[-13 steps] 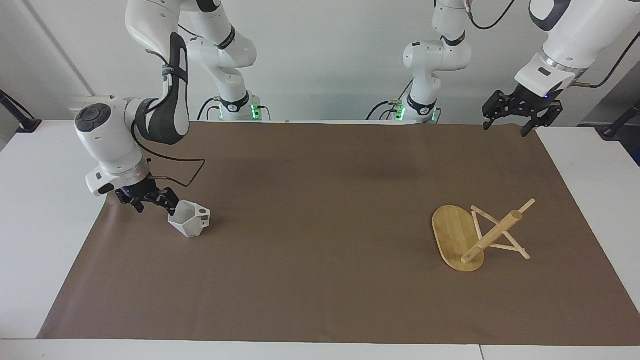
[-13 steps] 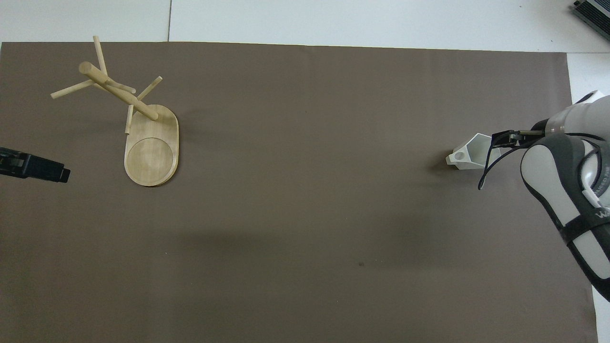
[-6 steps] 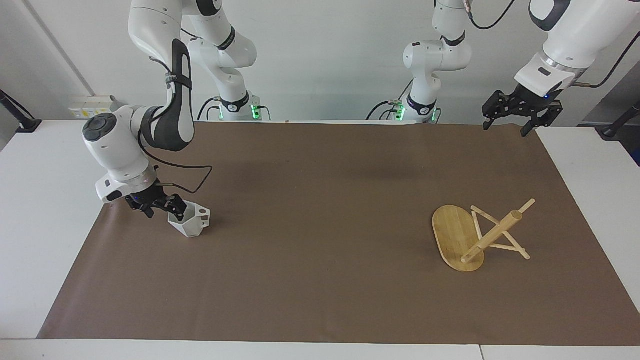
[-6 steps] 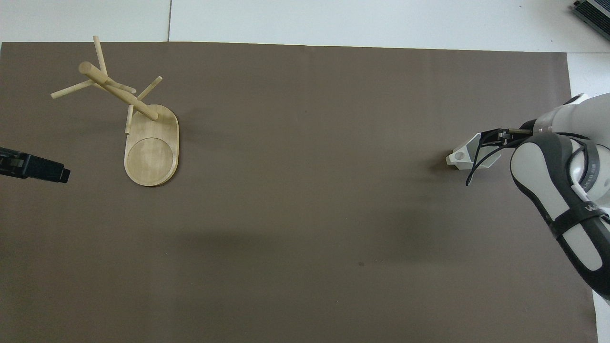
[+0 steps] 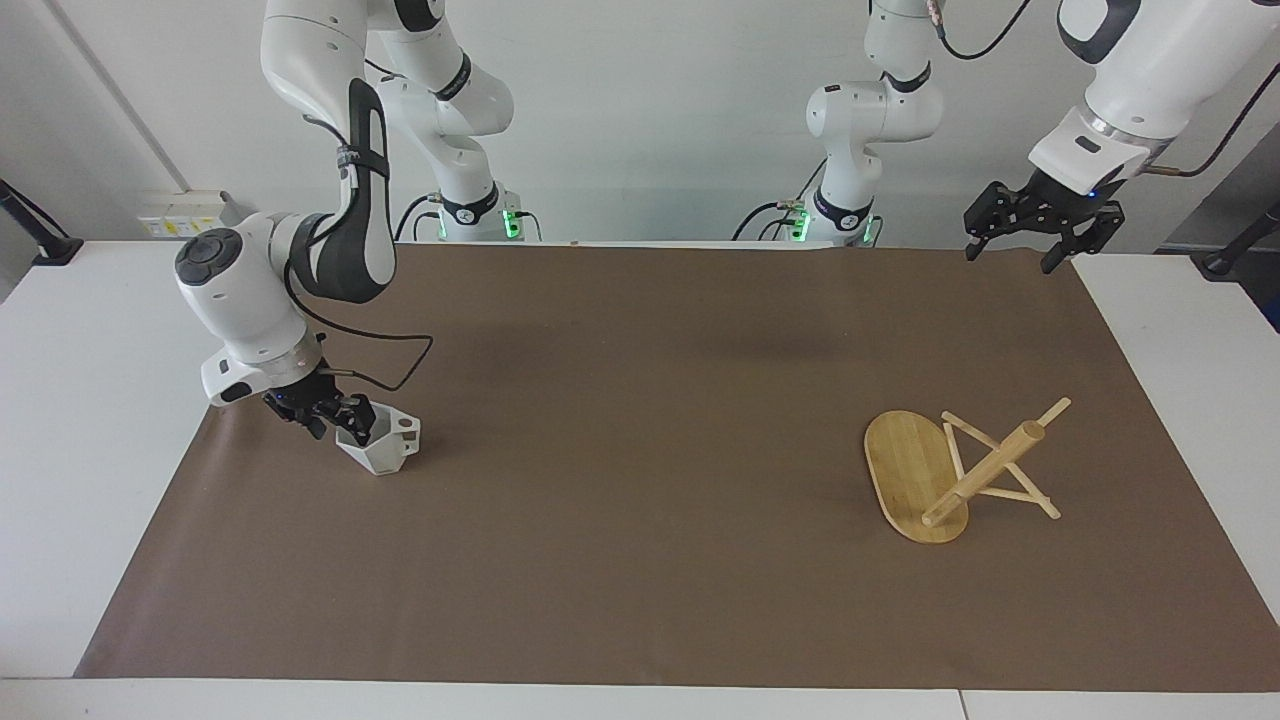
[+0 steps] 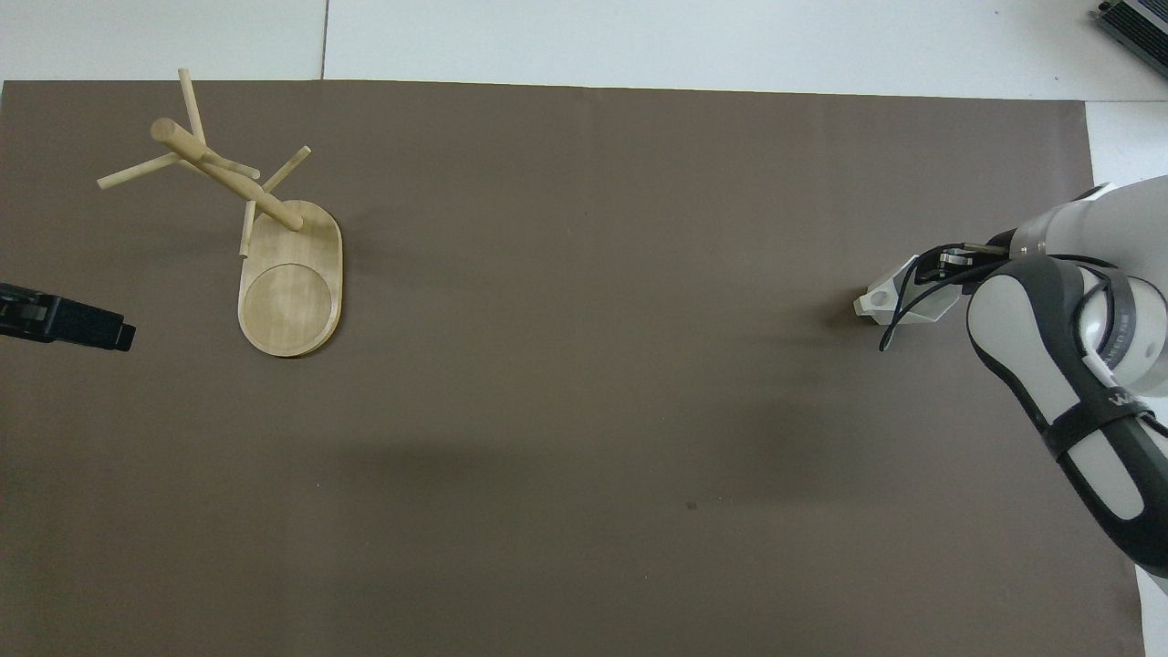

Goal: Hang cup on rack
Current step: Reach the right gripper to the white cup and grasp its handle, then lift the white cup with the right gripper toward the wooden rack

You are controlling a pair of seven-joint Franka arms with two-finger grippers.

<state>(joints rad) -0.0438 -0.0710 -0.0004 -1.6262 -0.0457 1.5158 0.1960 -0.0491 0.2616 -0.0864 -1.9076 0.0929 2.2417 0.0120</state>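
1. Facing view: the right claw [image 5: 340, 420] is sitting low at the cup [image 5: 383, 440], at the right arm's end of the bench [image 5: 640, 470]. One finger seems to be dipping inside the rim while the other is outside the wall on the side away from the handle, so the jaws are straddling the wall; whether they are pinching it yet I cannot tell.
2. The cup is resting on the bench, touching the claw's tips, its handle pointing away from the claw.
3. The left claw [image 5: 1022, 240] is hanging spread open and empty, waiting in the air over the bench edge at the left arm's end, well apart from the cup.
4. The rack [image 5: 950, 475] is standing below the left claw, well apart from the right claw.
5. Overhead view: the right claw [image 6: 940, 266] is covering the cup's [image 6: 890, 297] rim, with a cable looping across it; its fingers are not readable here.
6. The rack [image 6: 274, 274] is standing just beside the left claw [image 6: 109, 333], with pegs slanting upward off the post.
7. Judgement: the grasping step is in hand, and hanging is not yet begun.
8. Next, the right claw is needing a firm pinch on the wall, a straight lift, then a carry to the rack with the handle hole lined up over a peg tip.
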